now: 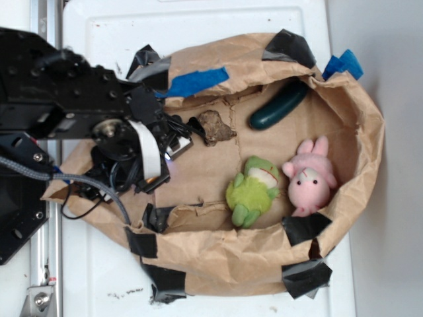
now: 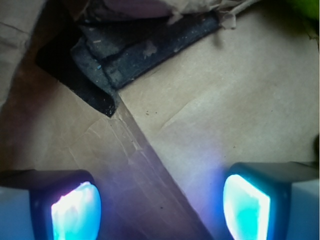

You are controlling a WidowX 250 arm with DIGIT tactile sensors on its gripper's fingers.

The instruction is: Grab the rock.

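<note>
From the exterior view I get the whole layout: a brown paper nest (image 1: 344, 119) patched with black and blue tape on a white table (image 1: 231, 20), and the black arm (image 1: 66, 99) reaching in from the left. The rock (image 1: 215, 127) lies on the paper floor near the upper left of the nest, just beside the tip of the gripper (image 1: 177, 142); I can't tell whether they touch. Further right sit a dark green cucumber-shaped thing (image 1: 279, 105), a green plush frog (image 1: 253, 190) and a pink plush bunny (image 1: 309, 177).

The wrist view gives me none of those except a sliver of green at the top right corner. It shows creased paper (image 2: 215, 115), a strip of black tape (image 2: 130, 55), and my two fingertips (image 2: 75, 210) glowing cyan at the bottom corners. They stand spread wide with only bare paper between them, holding nothing.

The rock's long axis runs roughly left to right in the exterior view, its narrower jagged end pointing right toward the cucumber-shaped thing.
</note>
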